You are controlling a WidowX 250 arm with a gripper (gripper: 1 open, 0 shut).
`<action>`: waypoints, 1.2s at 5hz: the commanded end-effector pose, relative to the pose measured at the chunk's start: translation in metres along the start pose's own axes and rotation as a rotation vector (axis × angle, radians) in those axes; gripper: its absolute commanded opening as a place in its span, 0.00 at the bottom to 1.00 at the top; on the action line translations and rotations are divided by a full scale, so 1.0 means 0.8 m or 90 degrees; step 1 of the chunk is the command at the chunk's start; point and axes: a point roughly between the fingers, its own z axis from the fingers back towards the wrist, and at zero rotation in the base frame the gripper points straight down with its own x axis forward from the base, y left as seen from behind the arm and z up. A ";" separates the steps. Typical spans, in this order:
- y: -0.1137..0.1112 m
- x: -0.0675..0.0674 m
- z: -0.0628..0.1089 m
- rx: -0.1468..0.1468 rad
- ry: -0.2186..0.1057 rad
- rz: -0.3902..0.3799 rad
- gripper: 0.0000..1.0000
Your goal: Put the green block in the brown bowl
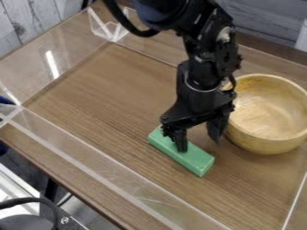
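Hanging open over green block [182, 151], claw [196, 131]; no writing legible.

The arm [198, 40] is black all over, built of chunky rounded segments with a glossy sheen and a bluish glint near the top. Its gripper [196, 133] is black too, with thin, dark, tapering fingers [178, 137].

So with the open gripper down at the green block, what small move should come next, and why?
Probably shift the fingers to straddle the block. The gripper points down, open, low over the green block, which lies flat on the table beside the brown bowl, not yet gripped. Closing should then secure it for lifting.
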 end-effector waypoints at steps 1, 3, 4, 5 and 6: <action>0.032 -0.012 -0.045 0.077 0.021 0.008 1.00; 0.035 -0.011 -0.045 0.089 0.010 0.018 1.00; 0.037 -0.011 -0.045 0.095 0.003 0.022 1.00; 0.039 -0.011 -0.045 0.101 -0.003 0.027 1.00; 0.043 -0.010 -0.045 0.105 -0.007 0.032 1.00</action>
